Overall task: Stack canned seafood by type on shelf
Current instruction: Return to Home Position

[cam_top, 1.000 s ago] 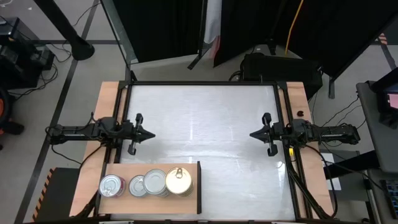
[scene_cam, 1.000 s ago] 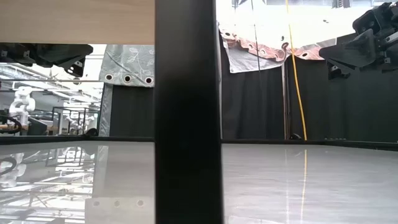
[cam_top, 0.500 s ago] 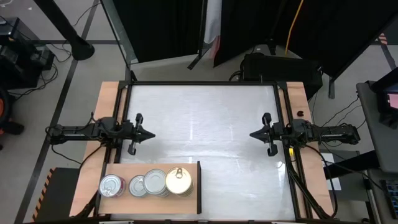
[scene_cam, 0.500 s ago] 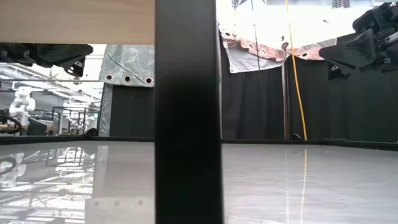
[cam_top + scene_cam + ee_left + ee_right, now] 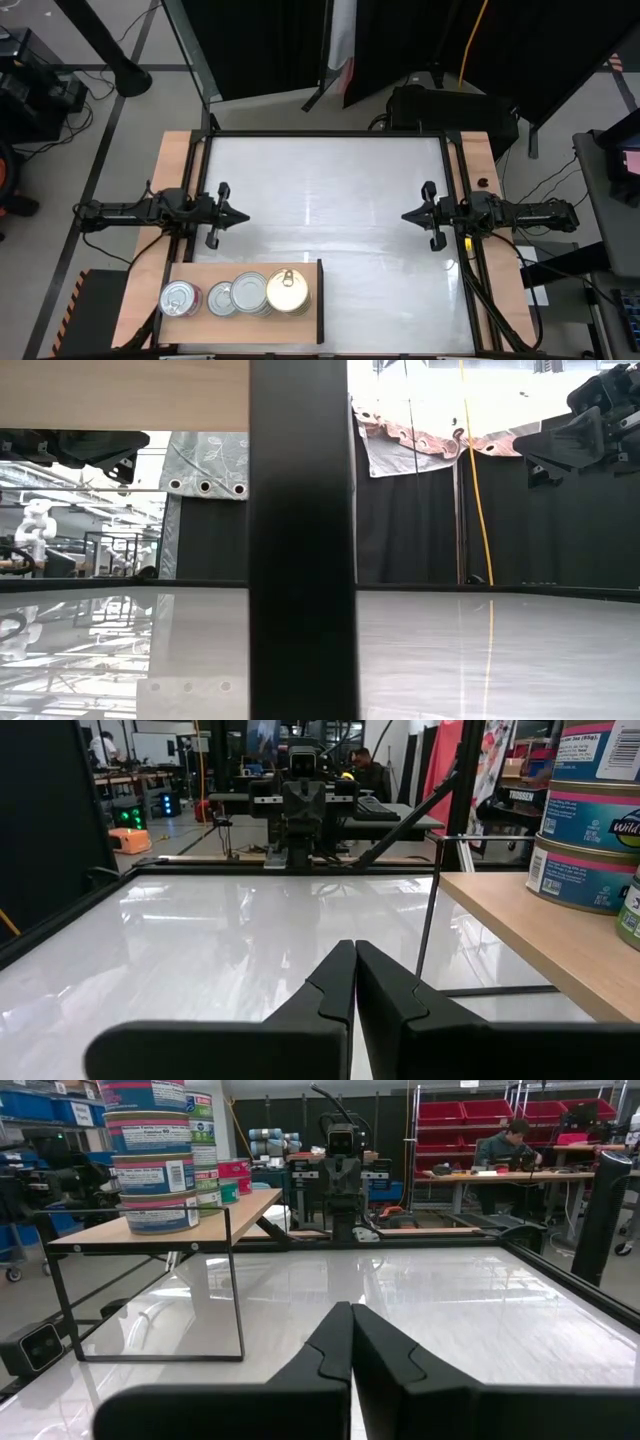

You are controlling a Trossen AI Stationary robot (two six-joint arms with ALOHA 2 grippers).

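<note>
The left pincer (image 5: 243, 217) hangs over the left edge of the worktop (image 5: 330, 180), its two dark fingers (image 5: 335, 982) pressed together to a point and holding nothing. The right pincer (image 5: 405, 216) hangs over the right edge, facing it across the bare white surface, its fingers (image 5: 333, 1342) likewise pressed together and empty. The two are well apart, with nothing on the worktop between them. The shelf (image 5: 240, 328) sits at the near left corner of the worktop, just in front of the left pincer, with its thin dark upright edge on the side toward the middle. It is a light wooden board raised on thin dark legs (image 5: 232, 1285). All the cans (image 5: 250, 293) in sight stand on it in a row of four stacks. The gold-lidded stack (image 5: 288, 290) is nearest the dark edge, and three silver-lidded stacks (image 5: 178, 298) run away from it. From the right wrist, the closest stack (image 5: 150, 1165) is several tins high with blue and pink labels. A person (image 5: 515, 1142) sits at a bench far behind.
</note>
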